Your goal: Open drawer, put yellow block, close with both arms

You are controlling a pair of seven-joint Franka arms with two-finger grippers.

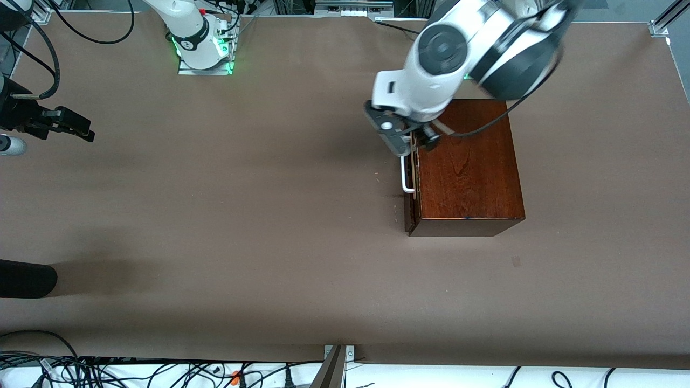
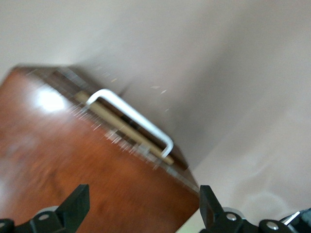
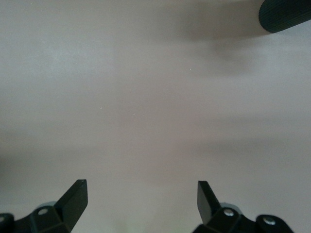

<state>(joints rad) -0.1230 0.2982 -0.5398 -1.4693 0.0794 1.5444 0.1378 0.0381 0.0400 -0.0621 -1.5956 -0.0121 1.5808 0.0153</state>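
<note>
The drawer (image 1: 412, 186) is sitting almost fully shut in its glossy reddish-brown wooden box (image 1: 468, 167), which is standing toward the left arm's end of the bench, about midway between the bench's base-side edge and its camera-side edge. Its dark front is carrying a white U-shaped bar handle (image 1: 406, 175), and a thin strip of pale tray is showing in the left wrist view.

The handle is looking rigid and smooth, probably slippery; the best hold is likely across the middle of the bar.

The left tool (image 2: 141, 206) is hanging spread over the box's handle-side top edge, gripping nothing. The right tool (image 3: 142, 201) is waiting spread over bare bench near the right arm's end. No yellow block is showing.
</note>
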